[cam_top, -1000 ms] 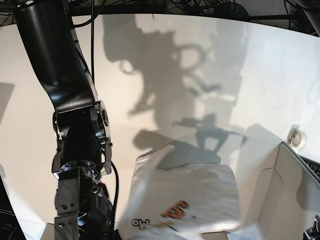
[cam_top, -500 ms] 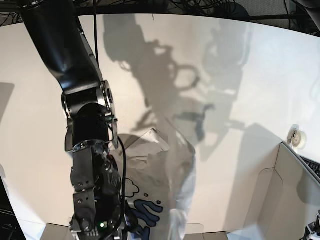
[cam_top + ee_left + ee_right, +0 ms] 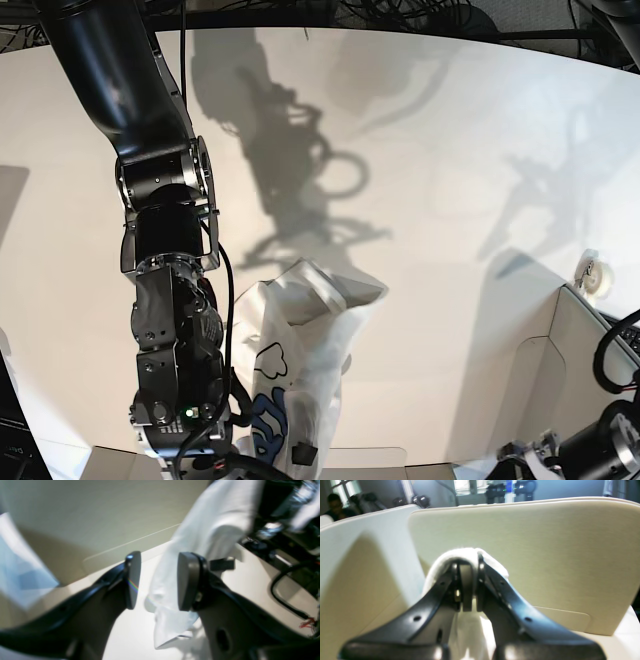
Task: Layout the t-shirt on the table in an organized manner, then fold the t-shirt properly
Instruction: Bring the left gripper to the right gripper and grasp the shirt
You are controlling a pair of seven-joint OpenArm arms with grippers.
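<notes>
The white t-shirt (image 3: 300, 340) hangs bunched near the front of the table (image 3: 450, 150), with a cloud and blue lettering showing. My right gripper (image 3: 467, 567) is shut on a fold of the t-shirt (image 3: 495, 566), which drapes over its fingertips. In the base view its arm (image 3: 165, 250) stands left of the cloth, and the gripper itself is hidden low in the frame. My left gripper (image 3: 160, 580) is open. The t-shirt (image 3: 217, 520) hangs in line with the gap between its pads (image 3: 186, 580), beyond them as far as I can tell, and the pads do not close on it.
A grey-white box panel (image 3: 570, 340) stands at the front right corner; it also fills the background of the wrist views (image 3: 545, 555) (image 3: 87, 517). A small white round fitting (image 3: 590, 272) sits beside it. My left arm (image 3: 610, 440) shows at the bottom right.
The shirt went from held up and spread out with its orange print showing to bunched, blue print out, and shifted left. The right arm moved down. The left arm has come into the corner.
</notes>
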